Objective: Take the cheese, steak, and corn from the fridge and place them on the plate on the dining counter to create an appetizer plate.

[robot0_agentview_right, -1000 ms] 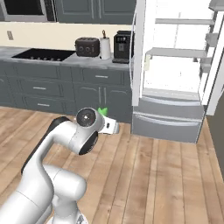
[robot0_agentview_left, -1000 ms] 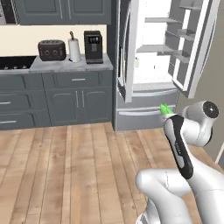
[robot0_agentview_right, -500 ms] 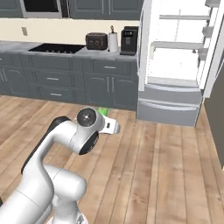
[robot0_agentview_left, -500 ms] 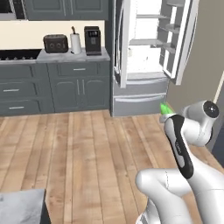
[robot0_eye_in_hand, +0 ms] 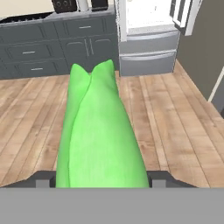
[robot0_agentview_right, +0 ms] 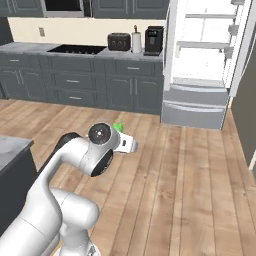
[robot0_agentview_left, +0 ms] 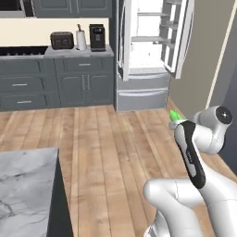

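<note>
Corn (robot0_eye_in_hand: 98, 131): lower end cut off by the hand view's bottom; fingertips visible beside it. In the left base view only the corn's green tip (robot0_agentview_left: 175, 115) clears the arm.

Fridge (robot0_agentview_left: 148, 51): top cut off by the frame; shelf contents too washed out to tell.

Dining counter (robot0_agentview_left: 25, 185): one marble corner in frame, rest cut off at left and bottom.

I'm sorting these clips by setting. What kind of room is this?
A rendered home kitchen: a white fridge with its doors open, dark grey cabinets with a toaster and coffee machine on the worktop, and a marble counter on wood flooring.
</note>
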You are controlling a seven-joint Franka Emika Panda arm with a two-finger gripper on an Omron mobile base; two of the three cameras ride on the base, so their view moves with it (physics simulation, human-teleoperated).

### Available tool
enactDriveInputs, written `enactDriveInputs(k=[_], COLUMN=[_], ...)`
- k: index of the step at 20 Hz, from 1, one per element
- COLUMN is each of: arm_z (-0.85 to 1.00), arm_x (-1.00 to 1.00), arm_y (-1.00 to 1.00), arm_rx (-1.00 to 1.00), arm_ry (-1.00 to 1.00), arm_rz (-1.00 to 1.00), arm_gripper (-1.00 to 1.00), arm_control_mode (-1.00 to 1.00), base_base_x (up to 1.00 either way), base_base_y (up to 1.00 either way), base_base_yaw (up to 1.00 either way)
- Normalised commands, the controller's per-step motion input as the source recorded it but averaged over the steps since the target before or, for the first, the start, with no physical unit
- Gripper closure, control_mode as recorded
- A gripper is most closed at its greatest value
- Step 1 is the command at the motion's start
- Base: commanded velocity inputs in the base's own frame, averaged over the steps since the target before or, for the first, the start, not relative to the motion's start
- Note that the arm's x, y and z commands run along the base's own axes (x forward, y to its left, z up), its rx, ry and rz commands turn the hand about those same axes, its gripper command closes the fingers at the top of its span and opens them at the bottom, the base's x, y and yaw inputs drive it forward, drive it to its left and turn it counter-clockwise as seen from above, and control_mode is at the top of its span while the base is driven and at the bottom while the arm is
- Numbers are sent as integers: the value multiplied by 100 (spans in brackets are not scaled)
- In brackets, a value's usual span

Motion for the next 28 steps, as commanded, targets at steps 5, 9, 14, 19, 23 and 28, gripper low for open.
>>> enactDriveInputs(k=[5, 9, 14, 19, 23, 28], arm_z=[0, 0, 0, 0, 0, 0], arm_x=[0, 0, 0, 0, 0, 0], arm_y=[0, 0, 0, 0, 0, 0], arm_rx=[0, 0, 0, 0, 0, 0], arm_ry=[0, 0, 0, 0, 0, 0], arm_rz=[0, 0, 0, 0, 0, 0], arm_gripper=[100, 100, 100, 100, 100, 100], arm_control_mode=[100, 100, 100, 100, 100, 100], base_base_x=[-100, -100, -100, -100, -100, -100], base_base_y=[21, 3, 12, 16, 22, 50], base_base_yaw=[0, 0, 0, 0, 0, 0])
